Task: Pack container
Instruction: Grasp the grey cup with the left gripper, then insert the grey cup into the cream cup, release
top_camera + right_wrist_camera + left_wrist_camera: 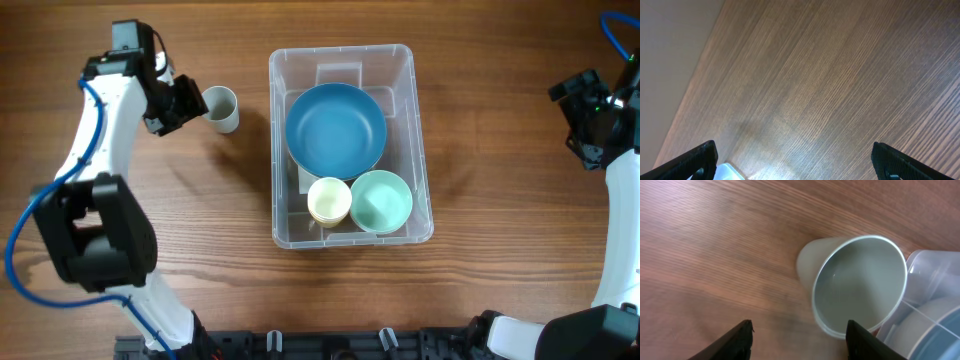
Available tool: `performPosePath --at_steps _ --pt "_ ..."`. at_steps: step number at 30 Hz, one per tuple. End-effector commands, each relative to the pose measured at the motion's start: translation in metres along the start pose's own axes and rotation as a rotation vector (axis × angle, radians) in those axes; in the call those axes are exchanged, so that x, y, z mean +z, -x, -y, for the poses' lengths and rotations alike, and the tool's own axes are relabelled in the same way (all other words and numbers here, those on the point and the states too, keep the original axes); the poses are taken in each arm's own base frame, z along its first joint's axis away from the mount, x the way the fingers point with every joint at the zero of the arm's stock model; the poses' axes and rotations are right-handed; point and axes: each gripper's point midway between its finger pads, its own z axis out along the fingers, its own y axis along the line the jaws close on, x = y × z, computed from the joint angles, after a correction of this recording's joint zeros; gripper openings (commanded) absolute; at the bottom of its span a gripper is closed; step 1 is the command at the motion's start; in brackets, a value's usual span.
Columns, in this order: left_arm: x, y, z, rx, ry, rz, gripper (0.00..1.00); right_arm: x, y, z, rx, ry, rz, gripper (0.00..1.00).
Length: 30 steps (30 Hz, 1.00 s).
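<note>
The clear plastic container [420, 150] sits at the table's middle. It holds a blue bowl [335, 130], a cream cup [328, 200] and a mint bowl [381, 200]. A grey cup [221, 108] stands on the table left of the container; it also shows in the left wrist view [855, 285], close to the container's rim [935, 265]. My left gripper [183, 103] is open and empty just left of the grey cup; in its wrist view [799, 330] the cup lies just ahead of the fingertips. My right gripper [590, 125] is open and empty over bare table at the far right [795, 155].
A corner of the clear container [727, 171] shows at the bottom left of the right wrist view. The table's far edge runs along the left of that view. Bare wood lies around the container on all sides.
</note>
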Motion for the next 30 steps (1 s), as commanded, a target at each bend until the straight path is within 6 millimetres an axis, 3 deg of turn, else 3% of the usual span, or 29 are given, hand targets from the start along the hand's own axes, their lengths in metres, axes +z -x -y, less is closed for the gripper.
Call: performPosePath --at_steps 1,3,4,7,10,15,17,19,21,25,28,30 --pt "0.025 -0.004 0.012 0.045 -0.043 -0.047 0.42 0.005 -0.001 0.002 0.011 -0.015 -0.004 1.0" --pt "0.032 -0.006 0.011 0.043 -0.038 -0.062 0.13 0.005 -0.001 0.002 0.011 -0.015 -0.004 1.0" --pt "0.026 -0.005 0.01 0.04 -0.037 -0.054 0.04 0.005 -0.001 0.002 0.011 -0.015 -0.004 1.0" --pt "0.01 -0.003 0.006 0.039 -0.003 -0.039 0.04 0.005 -0.001 0.002 0.011 -0.015 -0.004 1.0" --pt "-0.019 -0.002 0.006 0.07 0.028 -0.006 0.04 0.005 -0.001 0.002 0.011 -0.015 -0.004 1.0" --pt "-0.099 -0.013 0.032 0.11 -0.023 0.071 0.04 0.005 -0.001 0.002 0.011 -0.015 -0.004 1.0" --pt "-0.135 -0.034 0.064 0.183 -0.097 0.111 0.04 0.005 -0.001 0.002 0.011 -0.015 -0.004 1.0" --pt "-0.153 -0.052 0.089 0.256 -0.132 0.14 0.04 0.005 -0.001 0.002 0.011 -0.015 -0.004 1.0" --pt "-0.168 -0.085 0.131 0.389 -0.194 0.151 0.04 0.005 -0.001 0.002 0.011 -0.015 -0.004 1.0" --pt "-0.159 -0.143 0.183 0.582 -0.233 0.081 0.04 0.005 -0.001 0.002 0.011 -0.015 -0.004 1.0" --pt "-0.141 -0.178 0.199 0.652 -0.165 0.032 0.04 0.005 -0.001 0.002 0.011 -0.015 -0.004 1.0" --pt "-0.135 -0.194 0.195 0.679 -0.1 0.006 0.04 0.005 -0.001 0.002 0.011 -0.015 -0.004 1.0"
